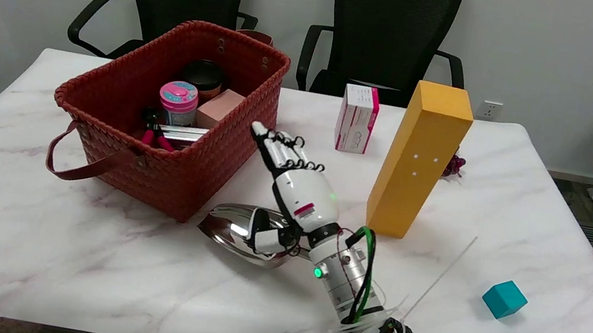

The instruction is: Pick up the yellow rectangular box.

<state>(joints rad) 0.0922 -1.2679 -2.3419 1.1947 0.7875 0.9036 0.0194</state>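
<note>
right hand point(293, 184) open, fingers straight, empty; yellow box point(417, 163) upright, clear gap between them.

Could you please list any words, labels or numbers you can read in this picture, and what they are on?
None can be read.
White-and-pink carton: print too small.
Pink-lidded jar in the red basket: label blurred.
Right hand: pink sticker, illegible.
Yellow rectangular box: only small white squares.

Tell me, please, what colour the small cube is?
Teal; the cube shows best in the head view.
</note>
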